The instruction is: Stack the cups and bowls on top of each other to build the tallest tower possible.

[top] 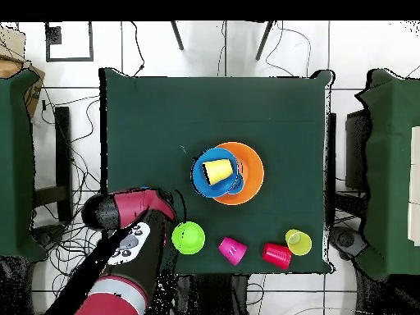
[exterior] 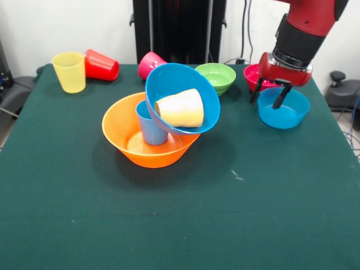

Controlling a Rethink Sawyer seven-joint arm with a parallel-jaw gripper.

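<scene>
Fingers (exterior: pixel 279 97) of the red and black gripper (exterior: pixel 269 94) stand spread apart, holding nothing; the two dark tips hang over the left rim of the small glossy blue plastic bowl (exterior: pixel 284 112), with one tip outside its rim and the other above its hollow. Whether either tip touches the bowl cannot be told. Just behind the gripper sits the small magenta plastic bowl (exterior: pixel 253 76), partly hidden by it.

At mid-table rests the large glossy orange plastic bowl (exterior: pixel 140 147), upright. Inside it stands the light blue plastic cup (exterior: pixel 151 129). The large blue plastic bowl (exterior: pixel 194 95) leans on that cup, tilted steeply with its opening toward the camera, and the pale yellow plastic cup (exterior: pixel 181 108) lies on its side within it.

Along the far edge, the small green plastic bowl (exterior: pixel 216 77) sits upright, the pink plastic cup (exterior: pixel 149 63) lies tipped beside the blue bowl's rim, the red plastic cup (exterior: pixel 102 65) lies on its side, and the yellow plastic cup (exterior: pixel 70 71) stands upright, touching the red one. All rest on the dark green table cloth (exterior: pixel 180 219).
</scene>
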